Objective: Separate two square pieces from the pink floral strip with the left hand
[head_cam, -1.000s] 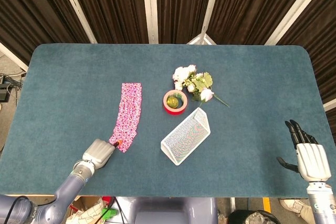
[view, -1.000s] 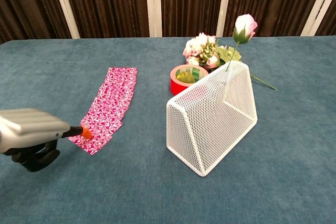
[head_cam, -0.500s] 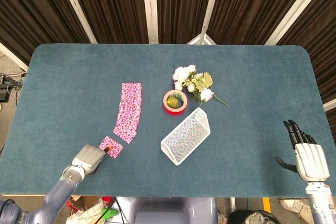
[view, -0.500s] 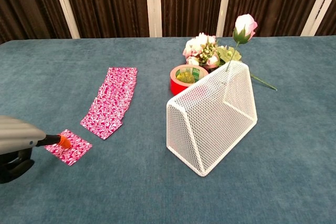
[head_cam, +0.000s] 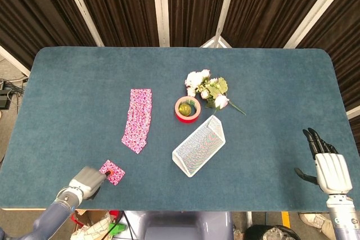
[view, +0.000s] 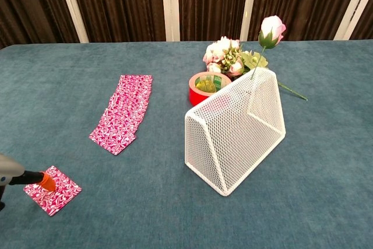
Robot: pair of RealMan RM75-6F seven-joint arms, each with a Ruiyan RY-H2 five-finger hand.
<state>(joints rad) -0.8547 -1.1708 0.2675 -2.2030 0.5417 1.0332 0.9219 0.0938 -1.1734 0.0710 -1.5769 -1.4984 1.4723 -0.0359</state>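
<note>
Blue carpet covers the table [head_cam: 73,82]. Left of the white mesh basket [head_cam: 199,146] lies the pink floral strip [head_cam: 138,119]; one square piece [head_cam: 112,172] sits apart, nearer the table's front edge. The left hand [head_cam: 84,180] presses an orange-tipped finger [view: 45,181] onto it. The right hand [head_cam: 329,164], right of the basket, holds nothing, fingers extended.

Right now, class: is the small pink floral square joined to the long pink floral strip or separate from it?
Separate: the small pink floral square lies apart from the long pink floral strip, bare blue table between them.
</note>
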